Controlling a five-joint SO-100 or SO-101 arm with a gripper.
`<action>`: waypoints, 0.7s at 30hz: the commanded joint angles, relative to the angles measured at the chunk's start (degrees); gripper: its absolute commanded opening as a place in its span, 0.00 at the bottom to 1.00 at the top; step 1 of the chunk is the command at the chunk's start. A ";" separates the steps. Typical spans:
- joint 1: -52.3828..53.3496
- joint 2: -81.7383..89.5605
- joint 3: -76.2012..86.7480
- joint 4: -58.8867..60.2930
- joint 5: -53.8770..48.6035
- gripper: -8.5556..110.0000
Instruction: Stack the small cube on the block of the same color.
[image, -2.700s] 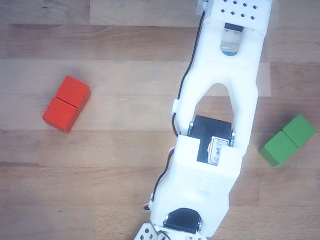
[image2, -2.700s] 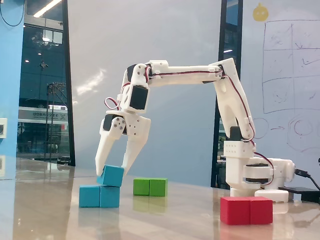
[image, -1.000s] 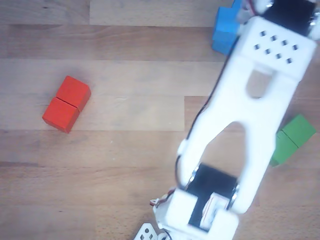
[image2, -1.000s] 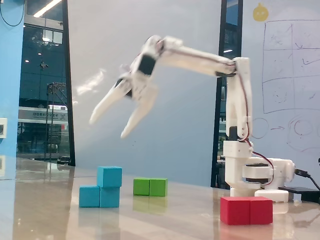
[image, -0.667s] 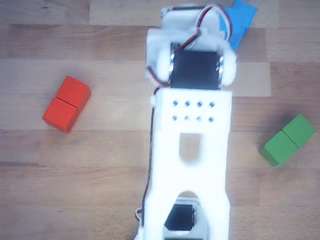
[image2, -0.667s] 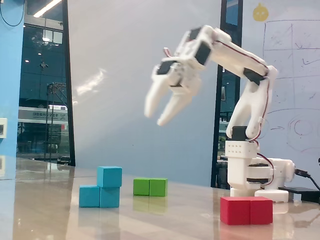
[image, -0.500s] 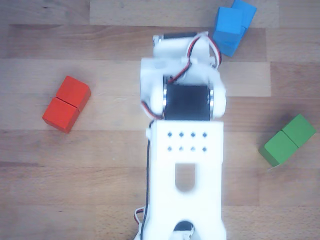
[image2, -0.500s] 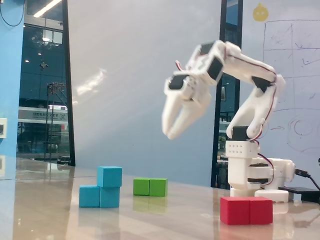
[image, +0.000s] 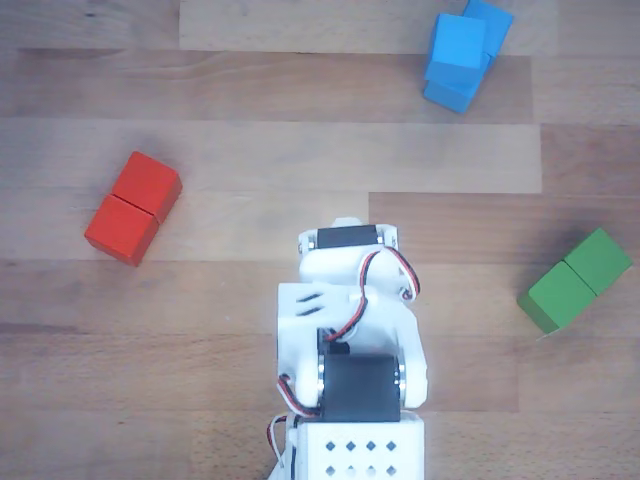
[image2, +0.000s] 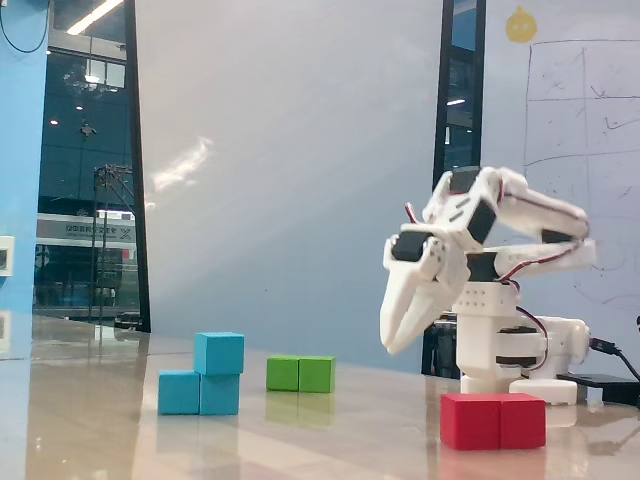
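One gripper: the gripper (image2: 392, 335) hangs in the air in the fixed view, fingertips pointing down toward the worktop (image2: 330, 430); the two fingers lie nearly together with at most a sliver between them, and nothing is held.
Gripper place: in the other view only the arm's white wrist and black servo show at 6 o'clock of the frame, so the fingertips themselves are hidden there; in the fixed view the gripper sits close in front of the base, well apart from the blue pieces.
Small cube: the small cube (image2: 219, 353) rests on top of the block of the same color (image2: 198, 393), over its right half in the fixed view; in the other view the small cube (image: 457, 48) sits at about 1 o'clock of the frame, turned slightly askew on the block of the same color (image: 489, 22).
Task progress: by my reading the stacking is done, since the cube stands on the blue block with no support from the arm; what is left seems only for the arm to settle at rest.
Red block: the red block (image: 133, 207) lies at 9 o'clock in the other view, well apart from the stack.
Green block: the green block (image: 575, 279) lies at 3 o'clock in the other view, also apart.
Obstacles: nothing stands between the gripper and the stack; the red block (image2: 493, 420) lies near the base in the fixed view, below and to the right of the fingertips.
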 joint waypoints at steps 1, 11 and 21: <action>0.09 8.17 1.23 -0.26 0.35 0.07; 1.41 15.82 8.44 1.05 0.35 0.07; 3.96 20.48 8.70 5.71 0.62 0.07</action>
